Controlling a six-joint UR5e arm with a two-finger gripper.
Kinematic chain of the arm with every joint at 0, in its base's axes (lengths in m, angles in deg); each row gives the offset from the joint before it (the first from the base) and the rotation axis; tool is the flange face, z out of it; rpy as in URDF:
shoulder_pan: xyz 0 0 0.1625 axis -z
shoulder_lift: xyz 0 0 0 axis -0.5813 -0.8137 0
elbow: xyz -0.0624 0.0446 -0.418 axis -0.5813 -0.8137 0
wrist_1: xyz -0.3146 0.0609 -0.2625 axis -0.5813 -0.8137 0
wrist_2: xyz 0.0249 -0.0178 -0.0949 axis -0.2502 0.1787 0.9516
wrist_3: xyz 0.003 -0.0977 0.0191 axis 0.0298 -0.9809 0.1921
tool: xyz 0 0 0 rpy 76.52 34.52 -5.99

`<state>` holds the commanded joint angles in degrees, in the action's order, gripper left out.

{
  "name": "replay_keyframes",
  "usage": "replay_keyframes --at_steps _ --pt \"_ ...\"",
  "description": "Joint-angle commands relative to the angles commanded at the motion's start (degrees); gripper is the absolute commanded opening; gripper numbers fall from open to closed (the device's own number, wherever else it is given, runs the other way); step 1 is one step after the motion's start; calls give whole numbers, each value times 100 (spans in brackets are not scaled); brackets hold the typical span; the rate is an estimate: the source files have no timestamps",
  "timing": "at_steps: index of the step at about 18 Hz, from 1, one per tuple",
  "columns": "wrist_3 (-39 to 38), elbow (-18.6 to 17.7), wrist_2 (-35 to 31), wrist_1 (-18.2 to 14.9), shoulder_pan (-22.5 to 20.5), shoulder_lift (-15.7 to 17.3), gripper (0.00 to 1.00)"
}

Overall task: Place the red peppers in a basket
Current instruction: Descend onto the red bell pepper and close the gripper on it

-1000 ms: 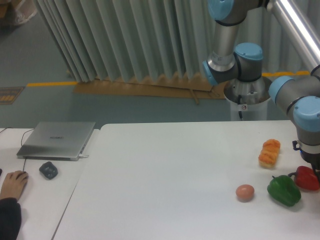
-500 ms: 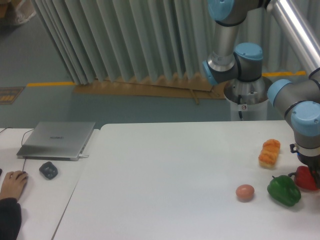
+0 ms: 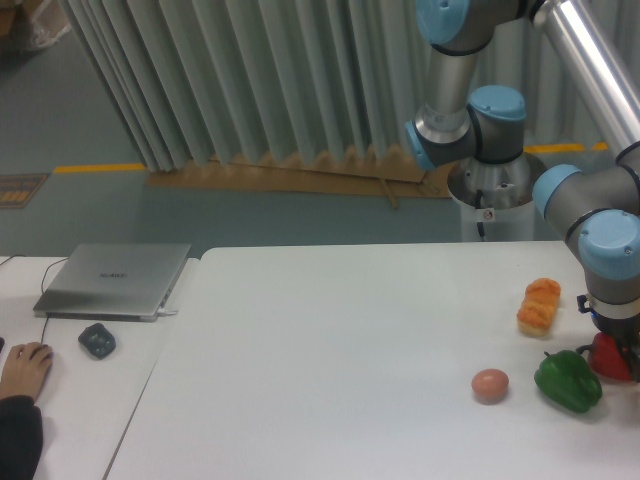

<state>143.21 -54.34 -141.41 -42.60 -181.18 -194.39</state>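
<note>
The red pepper [image 3: 608,360] is at the table's far right, just right of the green pepper [image 3: 567,380]. My gripper [image 3: 620,342] comes down on it from above, under the blue-capped wrist [image 3: 612,262]. Its dark fingers sit close around the pepper's top and are still open, though the wrist and the frame edge hide much of them. No basket is in view.
An orange bread-like lump [image 3: 539,305] lies behind the peppers, and a brown egg [image 3: 490,384] sits left of the green pepper. On the side table at the left are a laptop [image 3: 115,279], a dark mouse-like object [image 3: 97,340] and a person's hand [image 3: 26,367].
The wrist has shifted slightly left and down, and the red pepper has moved a little left with it. Nothing else on the table has moved.
</note>
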Motion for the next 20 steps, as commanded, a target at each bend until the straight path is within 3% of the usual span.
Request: replay_keyframes --at_steps 5,7,9,20 --pt "-70 0 0 0 9 -26 100" --pt "-236 -17 -9 0 35 -35 71" --pt "-325 -9 -9 0 53 -35 58" --pt "-325 -52 17 -53 53 123 58"
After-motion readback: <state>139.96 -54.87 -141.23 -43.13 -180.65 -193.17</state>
